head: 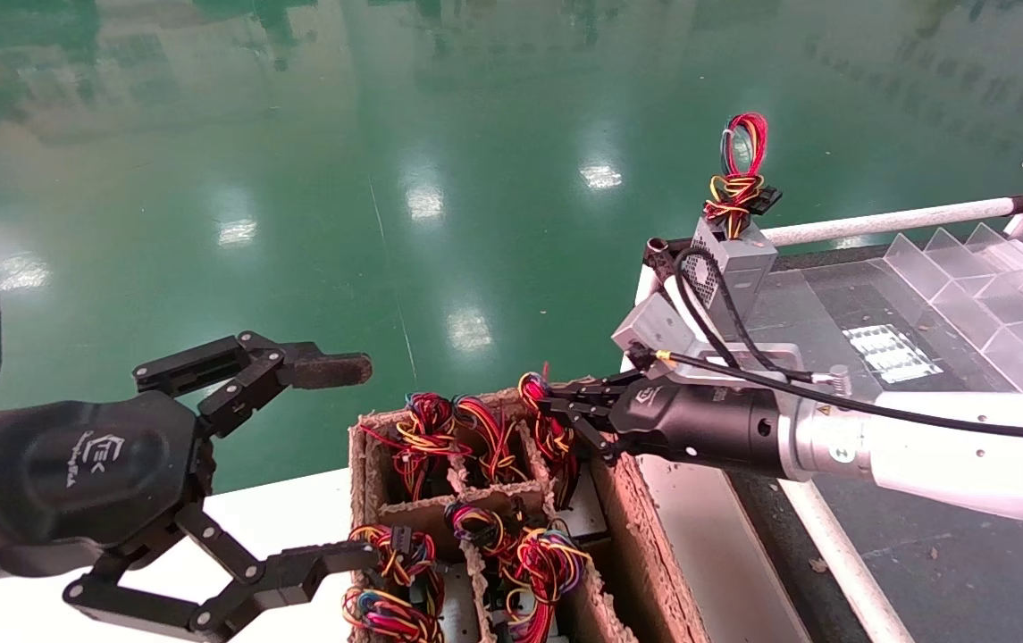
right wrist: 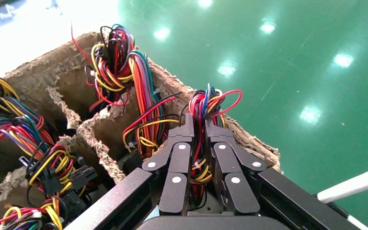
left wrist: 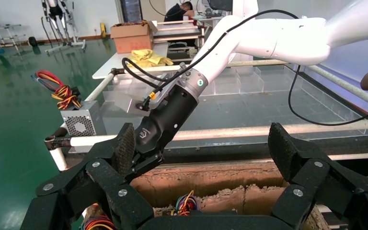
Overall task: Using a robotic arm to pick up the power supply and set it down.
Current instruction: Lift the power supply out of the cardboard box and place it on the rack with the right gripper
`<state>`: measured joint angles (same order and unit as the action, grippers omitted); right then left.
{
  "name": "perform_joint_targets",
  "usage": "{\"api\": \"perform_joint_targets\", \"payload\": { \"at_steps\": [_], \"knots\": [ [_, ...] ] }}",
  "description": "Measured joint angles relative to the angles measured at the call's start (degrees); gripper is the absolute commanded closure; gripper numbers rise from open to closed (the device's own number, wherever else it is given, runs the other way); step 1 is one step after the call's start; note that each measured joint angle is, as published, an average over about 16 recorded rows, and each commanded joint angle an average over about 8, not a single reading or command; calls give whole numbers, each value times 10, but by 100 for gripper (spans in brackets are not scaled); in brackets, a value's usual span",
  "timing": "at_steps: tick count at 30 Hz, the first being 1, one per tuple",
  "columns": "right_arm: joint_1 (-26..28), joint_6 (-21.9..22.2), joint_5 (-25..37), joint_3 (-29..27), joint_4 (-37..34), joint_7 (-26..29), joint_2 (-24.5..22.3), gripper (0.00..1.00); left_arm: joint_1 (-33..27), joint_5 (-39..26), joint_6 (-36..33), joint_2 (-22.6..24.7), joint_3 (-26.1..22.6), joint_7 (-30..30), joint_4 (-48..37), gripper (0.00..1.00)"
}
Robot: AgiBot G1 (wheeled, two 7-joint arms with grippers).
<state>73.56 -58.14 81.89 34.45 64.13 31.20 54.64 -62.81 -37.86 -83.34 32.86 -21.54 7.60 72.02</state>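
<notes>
Brown pulp-cardboard crate [head: 627, 536] fills the lower middle of the head view, its cells stuffed with wire bundles; at its upper right corner the right pincer [head: 556, 413] is clenched on the wire bundle [head: 542, 420] of a power supply whose metal body shows partly down in the cell. Another power supply [head: 730, 259] already stands upright in the upper right, on the corner of the counter [head: 922, 536], loom pointing up. The left pincer [head: 332, 455] hangs released in the lower left, parked. In the left wrist view the right pincer [left wrist: 139, 165] sits left of centre, dipped behind the crate wall, with the standing unit at the left edge. The right wrist view, at centre, shows both fingers [right wrist: 179, 163] pressed on the red and yellow strands. By my judgement the box is stiff and fairly heavy while the loom is soft and stretchy, so it would swing; the metal body is the surer hold.
</notes>
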Motion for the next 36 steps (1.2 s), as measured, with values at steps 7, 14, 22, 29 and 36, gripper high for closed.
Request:
{"api": "perform_joint_targets", "payload": {
  "at_steps": [7, 14, 22, 29, 36],
  "knots": [
    [-6, -9, -49, -29, 9, -12, -20, 100, 0, 0, 0, 0, 0, 0, 0, 0],
    [-6, -20, -113, -72, 20, -26, -48, 100, 0, 0, 0, 0, 0, 0, 0, 0],
    [1, -31, -186, -129, 22, -41, -87, 100, 0, 0, 0, 0, 0, 0, 0, 0],
    [11, -40, -232, -172, 3, -58, -119, 100, 0, 0, 0, 0, 0, 0, 0, 0],
    [23, -39, -243, -197, -40, -88, -142, 100, 0, 0, 0, 0, 0, 0, 0, 0]
  ]
}}
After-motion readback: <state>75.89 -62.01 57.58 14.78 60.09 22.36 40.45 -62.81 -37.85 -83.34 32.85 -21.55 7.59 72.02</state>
